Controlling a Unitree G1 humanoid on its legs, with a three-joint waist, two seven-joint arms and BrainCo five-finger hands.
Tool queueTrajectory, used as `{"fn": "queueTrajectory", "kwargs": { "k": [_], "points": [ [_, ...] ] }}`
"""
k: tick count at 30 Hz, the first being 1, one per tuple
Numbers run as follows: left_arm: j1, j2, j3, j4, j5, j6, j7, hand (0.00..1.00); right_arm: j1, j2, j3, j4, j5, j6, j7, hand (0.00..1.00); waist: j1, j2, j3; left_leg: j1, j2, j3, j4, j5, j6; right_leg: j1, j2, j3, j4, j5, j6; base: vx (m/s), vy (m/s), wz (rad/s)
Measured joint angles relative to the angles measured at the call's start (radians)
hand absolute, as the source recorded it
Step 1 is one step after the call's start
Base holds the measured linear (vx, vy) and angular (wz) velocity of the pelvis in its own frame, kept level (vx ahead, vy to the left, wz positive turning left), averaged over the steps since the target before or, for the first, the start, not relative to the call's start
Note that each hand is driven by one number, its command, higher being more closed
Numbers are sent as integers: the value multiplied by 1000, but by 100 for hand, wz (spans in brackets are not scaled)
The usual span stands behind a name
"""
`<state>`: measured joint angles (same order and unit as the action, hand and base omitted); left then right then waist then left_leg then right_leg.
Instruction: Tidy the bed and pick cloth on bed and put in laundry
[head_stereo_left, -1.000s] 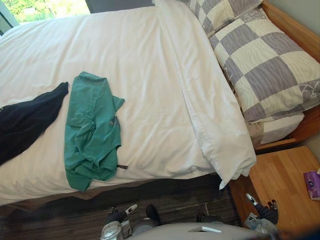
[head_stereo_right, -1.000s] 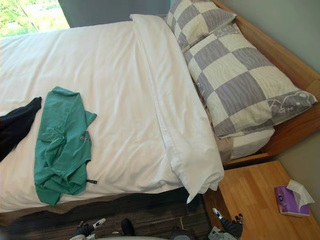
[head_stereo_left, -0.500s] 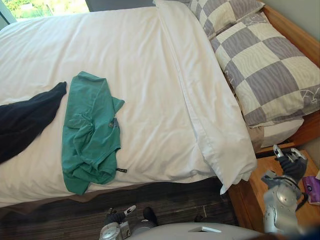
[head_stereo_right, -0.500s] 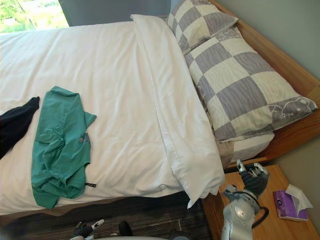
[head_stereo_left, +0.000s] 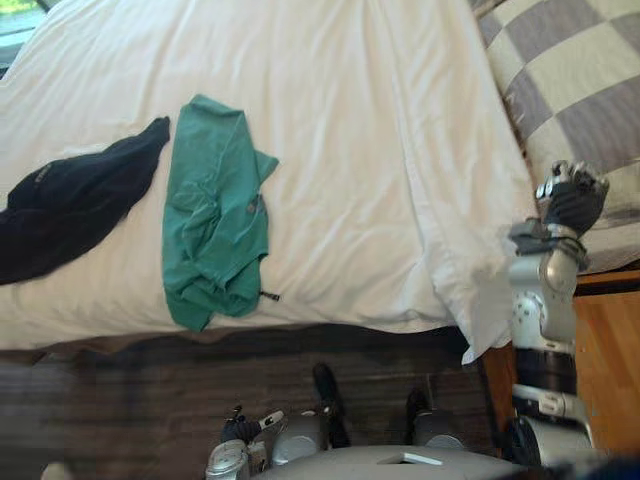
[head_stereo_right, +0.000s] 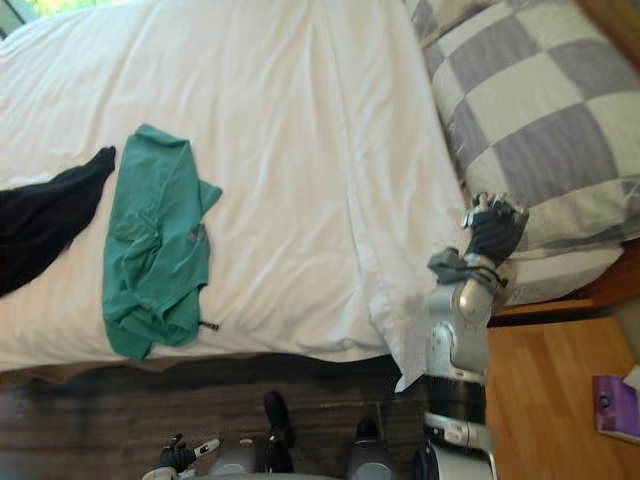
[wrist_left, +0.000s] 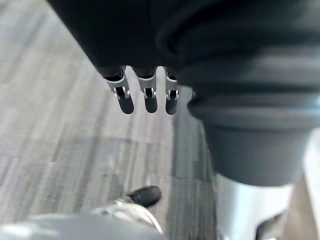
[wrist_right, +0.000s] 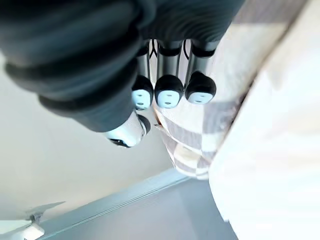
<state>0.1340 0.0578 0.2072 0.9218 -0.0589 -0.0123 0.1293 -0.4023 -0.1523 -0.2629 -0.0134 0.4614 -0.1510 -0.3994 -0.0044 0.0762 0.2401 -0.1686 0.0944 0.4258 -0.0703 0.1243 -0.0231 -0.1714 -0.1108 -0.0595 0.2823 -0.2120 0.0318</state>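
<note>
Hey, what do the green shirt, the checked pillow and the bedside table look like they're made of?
Green shirt: soft matte knit, probably cotton jersey; it lies in limp crumpled folds.
Checked pillow: matte woven fabric cover in grey and cream squares; filling unseen.
Bedside table: wood or veneer, judging by its smooth, warm brown surface.

Nothing written can be read anywhere. The green shirt (head_stereo_left: 213, 215), well apart from the right hand (head_stereo_left: 572, 195) on its left, carries a small chest badge (head_stereo_left: 251, 205) and a dark hem tag (head_stereo_left: 270, 295), both too small to make out. The purple packet (head_stereo_right: 614, 404), to that hand's right and nearer the robot, shows no legible print.
</note>
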Motion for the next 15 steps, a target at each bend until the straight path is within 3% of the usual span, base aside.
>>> {"fn": "queueTrajectory", "kwargs": {
  "k": [4, 10, 15],
  "points": [
    [-51, 11, -22, -77, -60, -6, 0, 0, -94, -37, -3, -24, 31, -18, -22, 100, 15, -4, 98, -157, 11, -27, 180, -43, 28, -147, -33, -15, 184, -63, -9, -99, -51, 28],
    [-120, 43, -52, -178, -163, -40, -15, 0, -174, -65, -39, -90, 73, -53, -65, 100, 16, 19, 169, -351, 28, -8, 322, -93, 54, -329, -74, -35, 334, -110, -6, -65, -14, 25],
    [-147, 36, -53, -213, -187, -58, -17, 0, -200, -48, -73, -82, 107, -63, -98, 100, 24, 39, 213, -458, 18, 6, 392, -107, 69, -454, -103, -5, 420, -132, 3, -1, 31, 4]
  ]
}}
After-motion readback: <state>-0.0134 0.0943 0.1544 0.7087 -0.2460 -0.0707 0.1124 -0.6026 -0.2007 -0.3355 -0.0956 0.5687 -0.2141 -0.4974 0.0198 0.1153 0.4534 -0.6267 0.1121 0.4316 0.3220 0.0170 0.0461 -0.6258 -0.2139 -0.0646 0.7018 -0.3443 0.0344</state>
